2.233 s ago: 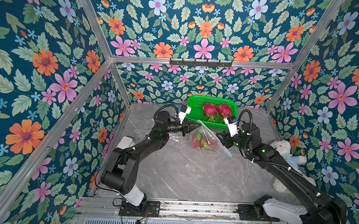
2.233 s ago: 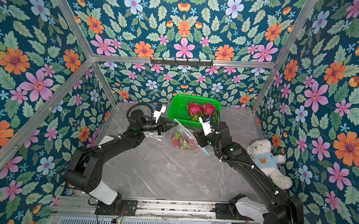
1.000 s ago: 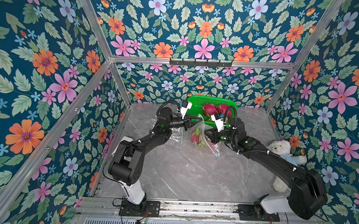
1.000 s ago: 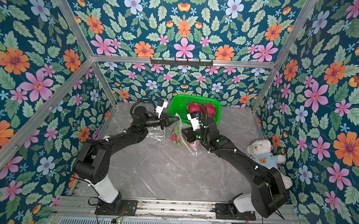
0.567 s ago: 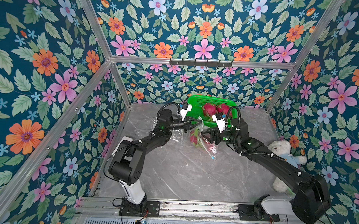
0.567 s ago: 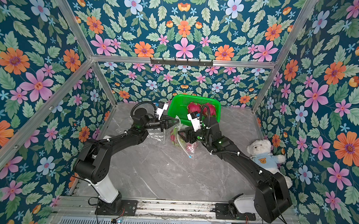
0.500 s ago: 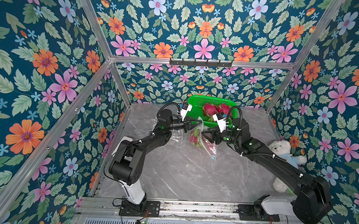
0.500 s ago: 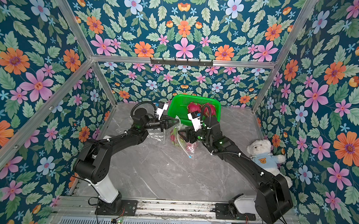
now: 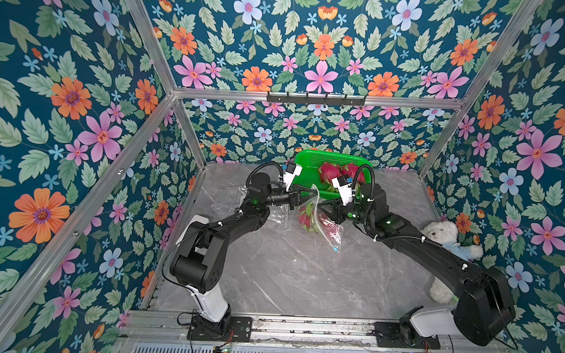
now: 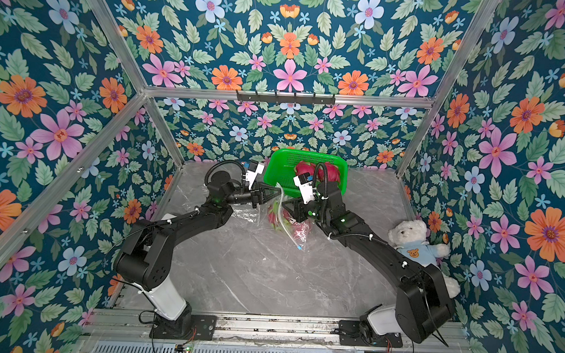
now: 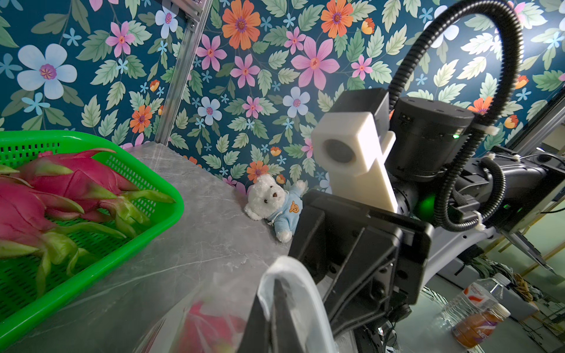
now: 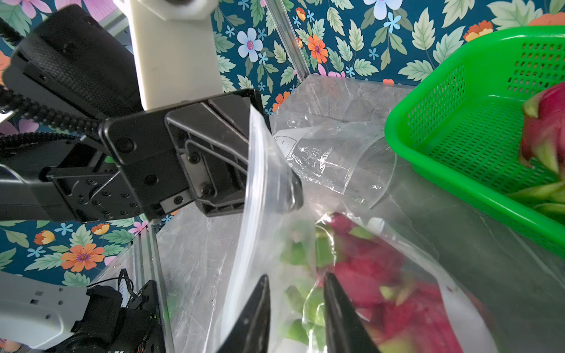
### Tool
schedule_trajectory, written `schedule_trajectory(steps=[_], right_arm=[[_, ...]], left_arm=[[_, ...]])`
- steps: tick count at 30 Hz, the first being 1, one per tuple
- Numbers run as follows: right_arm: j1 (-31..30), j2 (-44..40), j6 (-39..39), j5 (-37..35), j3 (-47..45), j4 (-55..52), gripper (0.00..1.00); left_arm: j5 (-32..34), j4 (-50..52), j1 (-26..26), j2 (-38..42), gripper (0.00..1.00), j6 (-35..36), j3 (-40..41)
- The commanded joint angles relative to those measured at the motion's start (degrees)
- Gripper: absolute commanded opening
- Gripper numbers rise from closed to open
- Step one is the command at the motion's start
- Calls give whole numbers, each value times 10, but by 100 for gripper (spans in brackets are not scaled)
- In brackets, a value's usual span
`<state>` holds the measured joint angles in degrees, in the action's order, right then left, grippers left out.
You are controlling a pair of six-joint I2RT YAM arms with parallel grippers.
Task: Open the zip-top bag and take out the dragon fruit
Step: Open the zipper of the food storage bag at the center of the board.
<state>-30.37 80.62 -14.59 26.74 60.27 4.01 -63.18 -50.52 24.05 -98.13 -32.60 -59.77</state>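
Dragon fruit (image 12: 376, 275), magenta with green scales, lies inside the clear zip-top bag (image 9: 325, 225) on the marble table (image 9: 286, 276), just in front of the green basket (image 9: 308, 158). The left gripper (image 9: 310, 194) is clamped on the bag's upper lip, lifting it, apparently to keep the mouth open. The right gripper (image 12: 296, 305) faces that mouth with its jaws slightly apart and nothing held. The fruit's long axis seems to run along the bag, with its green tips toward the mouth, but it is too blurred to be sure.
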Motion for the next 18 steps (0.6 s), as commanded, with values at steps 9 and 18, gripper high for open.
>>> schedule_trajectory(steps=[9, 18], right_arm=[[-3, -32, -34, 39, -27, 43, 56], [-5, -11, -38, 19, -28, 41, 35]], left_arm=[[-7, -36, 0, 2, 0, -1, 3], [-7, -40, 0, 8, 0, -4, 6]])
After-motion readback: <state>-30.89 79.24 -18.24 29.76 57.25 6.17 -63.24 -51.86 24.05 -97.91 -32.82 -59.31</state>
